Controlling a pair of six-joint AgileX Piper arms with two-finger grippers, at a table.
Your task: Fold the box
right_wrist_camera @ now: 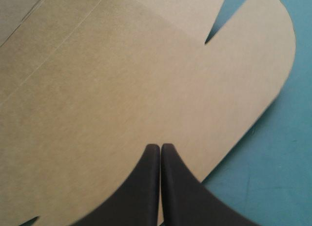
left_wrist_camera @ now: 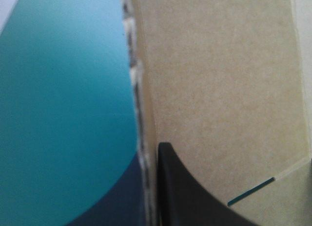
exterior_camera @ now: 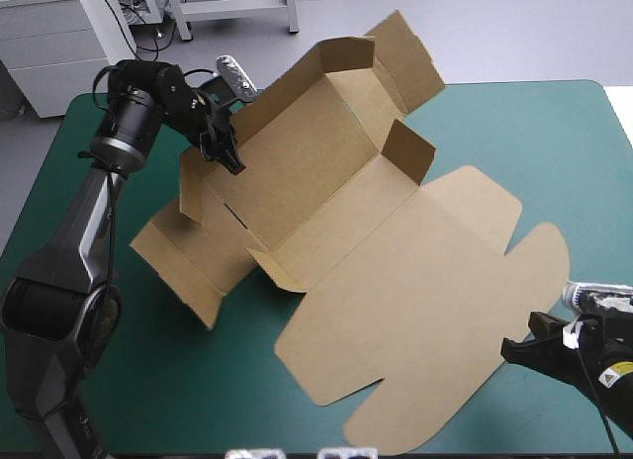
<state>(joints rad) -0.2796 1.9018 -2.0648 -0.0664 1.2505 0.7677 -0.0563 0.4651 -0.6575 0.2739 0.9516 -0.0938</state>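
One teal-green tabletop, one brown box on it, sprawled from the far left corner down toward the near right corner. And it's half up! At the far-left end the walls stand raised around a long floor, flaps poking up at the far end. The big lid lies flat on the cover with two rounded ears, one toward the right edge, one toward the near edge.

Two tools in play. The left tool is up at the raised wall on the tabletop's left side, pinched on its top edge. Its wrist view shows the board's edge running between, and one black finger flat on the inner face, so it's nearly closed with board in it. A thin slit in the board sits just beside that finger.

The right tool waits at the near right corner, fingers pressed together in a point. It holds nothing, its tip right by the edge of the lid's ear.
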